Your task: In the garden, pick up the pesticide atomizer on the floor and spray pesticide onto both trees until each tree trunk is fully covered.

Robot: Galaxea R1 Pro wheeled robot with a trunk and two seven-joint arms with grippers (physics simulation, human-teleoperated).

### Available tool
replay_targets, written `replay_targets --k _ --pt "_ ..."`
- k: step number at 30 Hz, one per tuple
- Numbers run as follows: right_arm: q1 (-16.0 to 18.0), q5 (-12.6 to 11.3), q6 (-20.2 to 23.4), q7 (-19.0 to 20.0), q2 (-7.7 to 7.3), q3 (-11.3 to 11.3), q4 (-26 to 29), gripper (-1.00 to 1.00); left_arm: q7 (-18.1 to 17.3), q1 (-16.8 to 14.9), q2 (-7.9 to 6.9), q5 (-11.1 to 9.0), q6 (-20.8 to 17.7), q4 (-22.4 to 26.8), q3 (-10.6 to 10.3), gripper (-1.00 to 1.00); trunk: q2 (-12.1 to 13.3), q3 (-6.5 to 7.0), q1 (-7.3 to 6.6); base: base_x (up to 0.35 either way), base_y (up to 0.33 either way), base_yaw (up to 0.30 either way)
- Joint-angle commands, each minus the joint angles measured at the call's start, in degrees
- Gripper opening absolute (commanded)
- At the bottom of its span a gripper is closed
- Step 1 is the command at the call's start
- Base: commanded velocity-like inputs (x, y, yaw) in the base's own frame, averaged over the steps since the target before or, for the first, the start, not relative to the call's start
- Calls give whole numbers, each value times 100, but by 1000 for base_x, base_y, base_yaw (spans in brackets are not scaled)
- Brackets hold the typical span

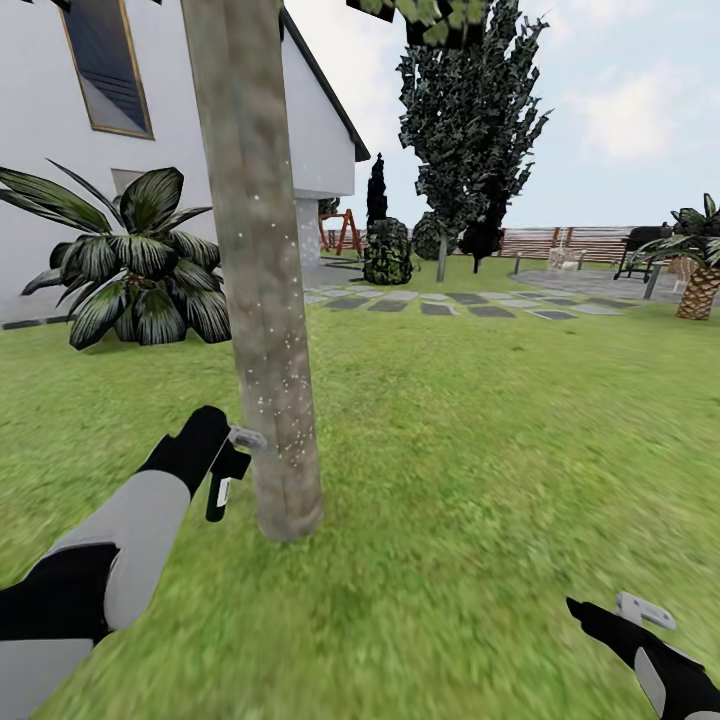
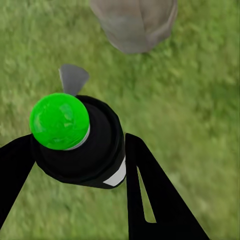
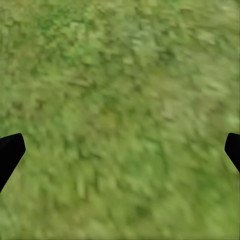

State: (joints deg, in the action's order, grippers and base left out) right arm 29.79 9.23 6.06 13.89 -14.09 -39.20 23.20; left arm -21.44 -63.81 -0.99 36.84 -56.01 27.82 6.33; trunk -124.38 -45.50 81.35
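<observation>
Green lawn (image 1: 480, 470) is spreading back to a white house (image 1: 40, 150) at upper left. Left of centre, the left gripper (image 1: 232, 452) is pinching the slim dark pesticide atomizer (image 1: 220, 487) beside the thick grey-brown tree trunk (image 1: 262, 300). At lower right, the right gripper (image 1: 610, 612) is hanging with fingers spread.

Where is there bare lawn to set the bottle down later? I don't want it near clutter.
Open grass lies between the tree trunk and the right claw, running back to the stepping stones. It is crowded left of the trunk: the left claw holds the pesticide atomizer there, with a broad-leaf plant behind.
</observation>
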Motion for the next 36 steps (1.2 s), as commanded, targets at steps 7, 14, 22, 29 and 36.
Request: replay_targets --k 7,14,22,29,36 --pt "0 0 -2 0 1 0 0 100 7 -455 87 7 -31 14 -9 -100 0 0 0 1 0 0" --pt "0 0 -1 0 -1 0 0 100 -3 -956 92 16 -87 8 -9 -100 0 0 0 0 0 0" --pt "0 0 0 0 -2 0 0 100 -22 -1324 95 24 -100 -12 -10 -100 0 0 0 0 0 0" --pt "0 0 -1 0 -4 0 0 100 -27 -1726 106 25 -112 -22 -15 -100 0 0 0 0 0 0" --pt "0 0 -3 0 -5 0 0 100 -27 -1948 108 25 -120 -22 -18 -100 0 0 0 0 0 0"
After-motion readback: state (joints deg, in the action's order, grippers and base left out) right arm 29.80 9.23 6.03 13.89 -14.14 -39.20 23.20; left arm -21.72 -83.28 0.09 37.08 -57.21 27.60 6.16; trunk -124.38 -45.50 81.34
